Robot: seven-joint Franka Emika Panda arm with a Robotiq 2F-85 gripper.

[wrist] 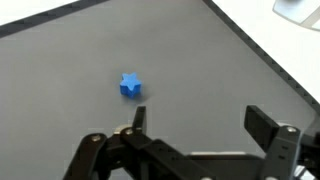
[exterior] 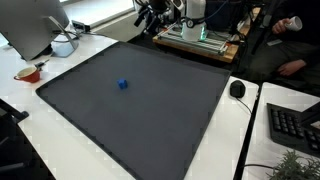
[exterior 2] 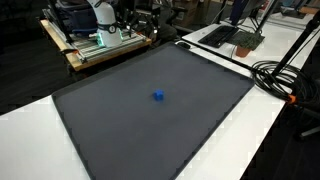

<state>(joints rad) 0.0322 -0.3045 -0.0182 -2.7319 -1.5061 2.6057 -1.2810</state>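
1. Your fingers (wrist: 139,117) stand wide apart and hold nothing; the gripper (wrist: 200,118) hangs above the mat.
2. The blue block (wrist: 131,86) lies ahead of the fingers, off toward one fingertip rather than between them.
3. If you come straight down, the fingers will land well short of the block. It looks small and light.
4. The dark grey mat (exterior: 130,110) lies flat on a white table (exterior: 50,140). A mouse (exterior: 237,89), keyboard (exterior: 295,125) and cables (exterior 2: 280,75) sit well apart from the fingers.
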